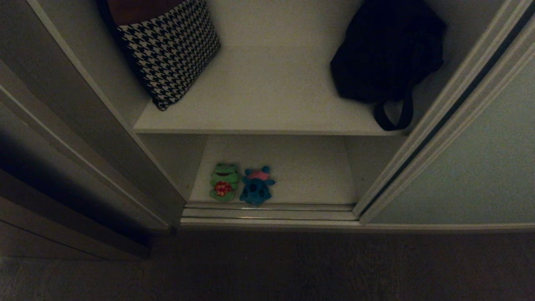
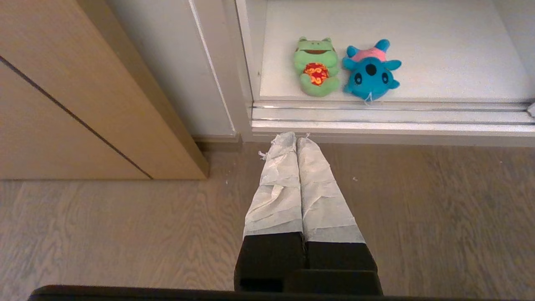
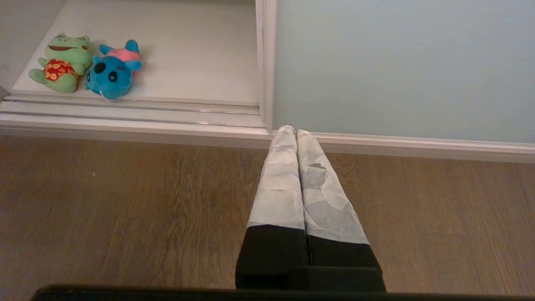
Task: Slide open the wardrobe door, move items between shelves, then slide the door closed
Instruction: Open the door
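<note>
Left gripper (image 2: 296, 140) closed above floor, both plush toys (image 2: 347, 69) ahead, apparently untouched

frog toy (image 2: 316, 67): green, with a red belly in a yellow swirl pattern.
blue toy (image 2: 371, 71): bright blue, pink back, dark eyes.
cushion (image 1: 169, 48): black-and-white houndstooth pattern.
bag (image 1: 386, 52): plain black, strap also black.
shelves (image 1: 267, 96): plain white.
sliding wardrobe door (image 3: 401, 67): pale grey-green, with a light silvery edge.
rails (image 2: 388, 115): silvery.
floor (image 3: 125, 200): brown wood grain.
left fingers (image 2: 284, 184): wrapped in white tape, black below.
right fingers (image 3: 282, 184): the same white tape over black.
</note>
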